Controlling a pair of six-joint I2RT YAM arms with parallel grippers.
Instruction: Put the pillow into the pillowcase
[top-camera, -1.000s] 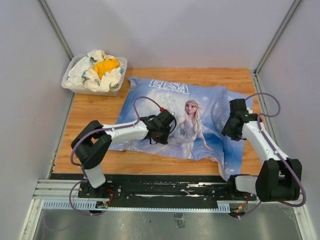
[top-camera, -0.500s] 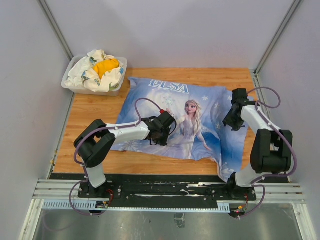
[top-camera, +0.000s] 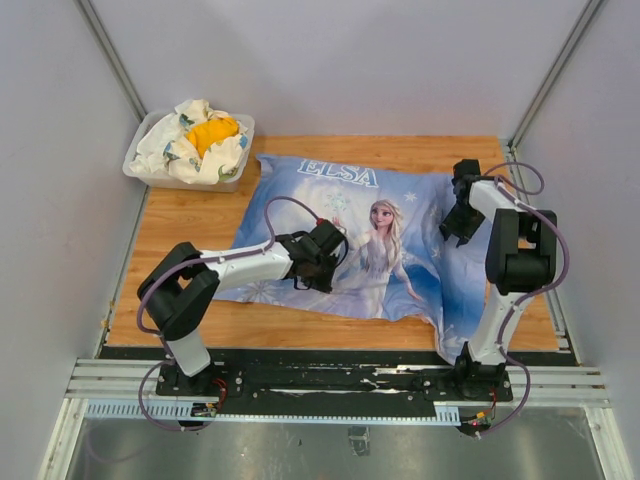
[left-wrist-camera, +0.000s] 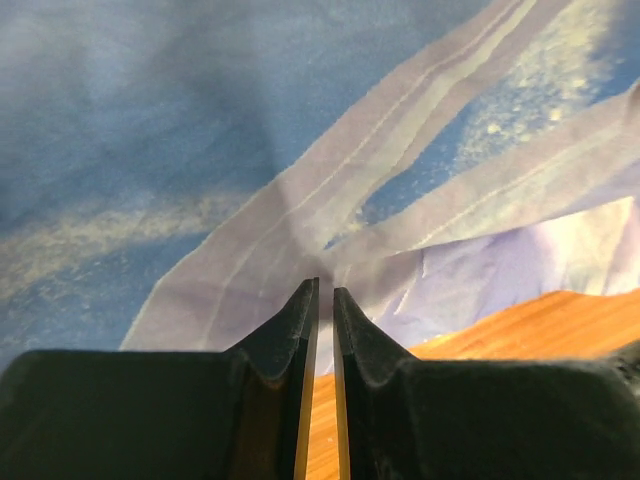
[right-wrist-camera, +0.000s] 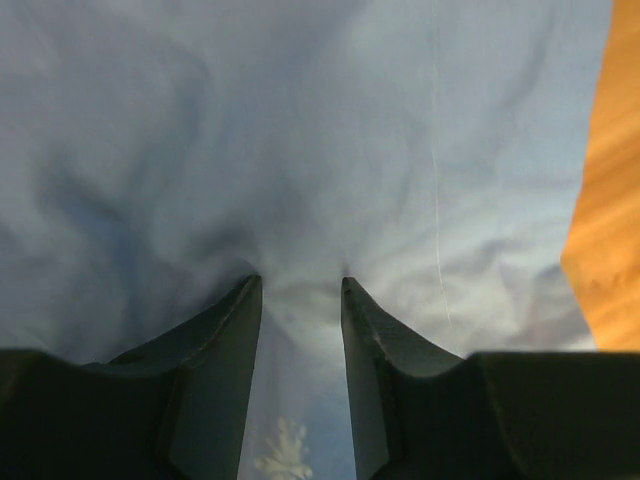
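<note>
Pillowcase (top-camera: 375, 235) lies spread flat on the wooden surface (top-camera: 190, 225). Left claw (left-wrist-camera: 325, 290) is nearly closed, pinching a pale fabric fold. Right claw (right-wrist-camera: 298, 285) stands partly open, tips pressing into the blue cloth.

the pillowcase (top-camera: 365, 235) reads "elsa" in white letters along its far edge.

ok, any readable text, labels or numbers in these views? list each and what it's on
"ELSA": white capitals along the far edge of the light-blue pillowcase, top view.
Nothing else is legible: the cloth bundle in the bin shows only a pattern, and both wrist views show only fabric.
</note>
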